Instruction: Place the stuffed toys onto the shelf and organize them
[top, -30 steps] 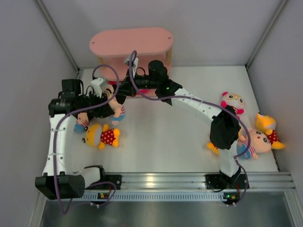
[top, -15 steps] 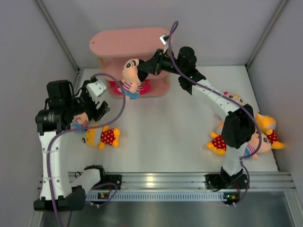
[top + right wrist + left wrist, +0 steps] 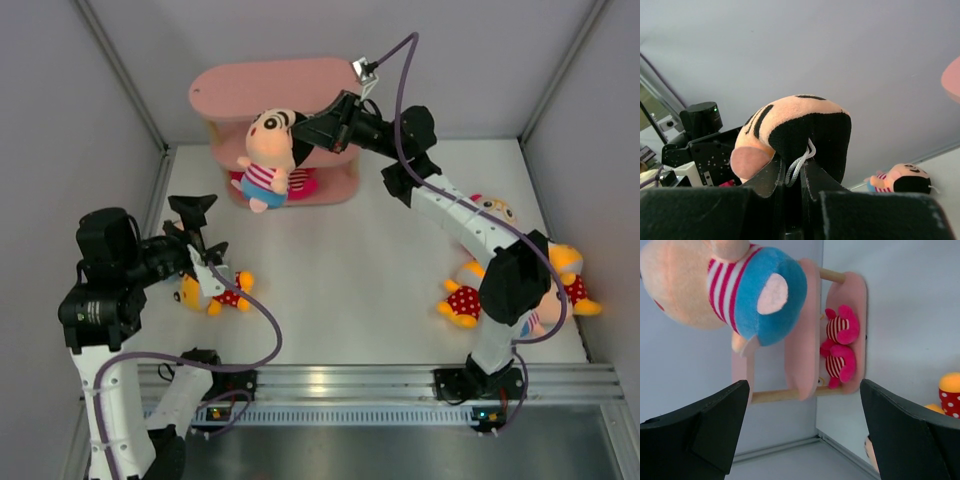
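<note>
My right gripper (image 3: 305, 130) is shut on the black-haired head of a peach-headed stuffed toy (image 3: 265, 152) with a striped shirt and blue bottom. The toy hangs in the air in front of the pink shelf (image 3: 240, 88). In the right wrist view the jaws (image 3: 795, 175) pinch the head (image 3: 805, 125) at its grey loop. My left gripper (image 3: 200, 238) stands wide open and empty at the near left, above a yellow toy in red polka dots (image 3: 218, 290). In the left wrist view the hanging toy (image 3: 747, 287) is at the upper left, and two red-striped toys (image 3: 840, 347) lie on the shelf's bottom board (image 3: 860, 300).
Several more toys lie at the right: a pink-white one (image 3: 490, 212), a yellow one (image 3: 565, 265), and a red polka-dot one (image 3: 460, 300) by the right arm. Another peach-headed toy (image 3: 900, 180) lies on the table. Walls close in on both sides.
The left gripper opened and rose. The right gripper took the peach-headed toy and carried it up and right, to the shelf's front.
</note>
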Robot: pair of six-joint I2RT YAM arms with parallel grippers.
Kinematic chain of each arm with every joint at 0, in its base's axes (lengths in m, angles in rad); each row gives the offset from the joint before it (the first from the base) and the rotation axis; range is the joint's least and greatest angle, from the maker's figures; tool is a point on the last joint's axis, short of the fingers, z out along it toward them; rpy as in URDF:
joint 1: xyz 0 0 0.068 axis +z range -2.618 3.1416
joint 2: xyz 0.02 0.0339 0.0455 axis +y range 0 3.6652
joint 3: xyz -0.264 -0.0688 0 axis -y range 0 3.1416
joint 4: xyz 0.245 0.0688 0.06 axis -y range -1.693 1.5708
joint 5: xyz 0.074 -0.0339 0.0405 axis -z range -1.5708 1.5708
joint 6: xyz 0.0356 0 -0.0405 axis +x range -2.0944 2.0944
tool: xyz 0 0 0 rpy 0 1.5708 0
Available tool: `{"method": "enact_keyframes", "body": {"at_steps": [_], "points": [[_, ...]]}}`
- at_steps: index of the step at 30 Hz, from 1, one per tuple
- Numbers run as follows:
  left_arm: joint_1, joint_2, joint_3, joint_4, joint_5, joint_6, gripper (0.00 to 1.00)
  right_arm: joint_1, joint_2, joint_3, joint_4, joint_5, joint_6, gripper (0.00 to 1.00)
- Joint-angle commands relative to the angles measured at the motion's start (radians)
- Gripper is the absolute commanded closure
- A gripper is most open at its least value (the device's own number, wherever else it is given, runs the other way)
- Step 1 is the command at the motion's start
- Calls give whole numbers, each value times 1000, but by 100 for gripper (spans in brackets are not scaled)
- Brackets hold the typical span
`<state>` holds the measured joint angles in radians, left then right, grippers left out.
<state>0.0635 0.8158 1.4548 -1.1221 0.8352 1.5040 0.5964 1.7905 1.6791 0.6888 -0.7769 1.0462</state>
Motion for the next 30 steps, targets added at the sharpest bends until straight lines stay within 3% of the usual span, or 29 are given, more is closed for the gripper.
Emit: {"method": "enact_keyframes", "body": {"at_steps": [1, 6, 12, 23, 26, 30], "points": [[-2, 9, 54, 7, 117, 145, 2, 45, -65, -16, 132, 10, 58, 100], [-2, 36, 124, 7, 146, 84, 6, 97, -62, 7, 137, 50, 44, 100], [-2, 48, 127, 7, 179, 30, 23, 121, -8, 74, 127, 61, 63, 100], [-4, 103, 164, 8, 216, 58, 31, 151, 35, 128, 106, 65, 58, 100], [-4, 118, 182, 7, 216, 58, 40, 161, 41, 131, 112, 70, 58, 100], [-2, 129, 196, 8, 219, 90, 72, 172, 58, 140, 124, 70, 70, 100]]}}
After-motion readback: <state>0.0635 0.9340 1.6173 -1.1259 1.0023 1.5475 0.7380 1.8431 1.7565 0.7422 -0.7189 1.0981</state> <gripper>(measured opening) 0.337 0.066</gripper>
